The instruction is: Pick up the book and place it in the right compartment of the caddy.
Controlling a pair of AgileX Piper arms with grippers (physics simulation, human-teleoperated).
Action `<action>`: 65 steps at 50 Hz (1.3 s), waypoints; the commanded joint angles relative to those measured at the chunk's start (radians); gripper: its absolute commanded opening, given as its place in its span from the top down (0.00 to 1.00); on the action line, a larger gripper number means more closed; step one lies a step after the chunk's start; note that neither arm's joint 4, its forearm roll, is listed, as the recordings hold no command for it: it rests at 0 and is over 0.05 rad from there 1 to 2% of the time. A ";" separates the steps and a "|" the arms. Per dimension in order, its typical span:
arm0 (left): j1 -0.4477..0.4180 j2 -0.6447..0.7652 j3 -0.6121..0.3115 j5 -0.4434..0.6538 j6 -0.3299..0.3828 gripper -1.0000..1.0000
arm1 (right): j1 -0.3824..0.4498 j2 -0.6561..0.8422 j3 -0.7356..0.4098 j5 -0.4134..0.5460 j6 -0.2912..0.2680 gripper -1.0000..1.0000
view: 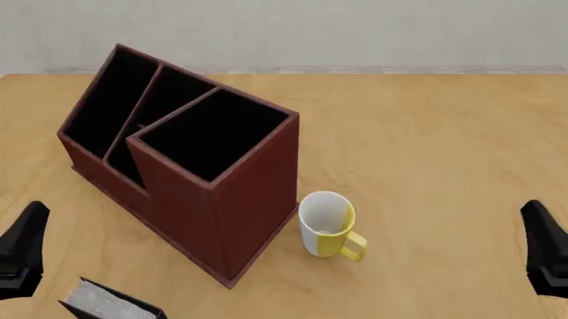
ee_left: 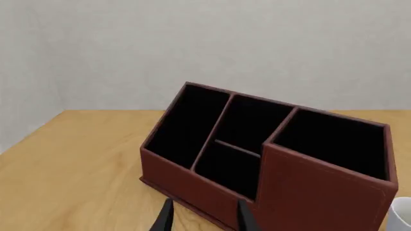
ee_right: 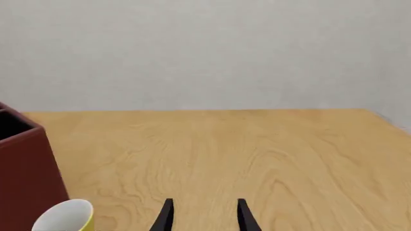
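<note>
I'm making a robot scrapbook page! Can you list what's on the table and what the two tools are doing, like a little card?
book: near front edge, by the left tool, only partly in view
caddy: brown box, all sections empty
right compartment: empty, tallest walls
mug: white and yellow, upright beside the caddy
left tool: open, holding nothing
right tool: open, holding nothing
table: light wood

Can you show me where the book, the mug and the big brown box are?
book (view: 105, 302), front view, on its greyish page edges.
mug (view: 326, 223), front view, on its white and yellow side.
caddy (view: 235, 199), front view, on its tall reddish-brown front wall.
</note>
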 commanded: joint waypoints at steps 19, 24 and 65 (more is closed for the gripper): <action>0.000 0.004 -0.003 -0.001 0.000 0.00 | 0.069 0.001 -0.038 0.018 -0.021 0.00; 0.000 0.004 -0.003 -0.001 0.000 0.00 | 0.136 0.049 -0.102 0.066 -0.080 0.00; 0.000 0.005 -0.003 -0.001 0.000 0.00 | 0.468 0.371 -0.394 0.115 -0.030 0.00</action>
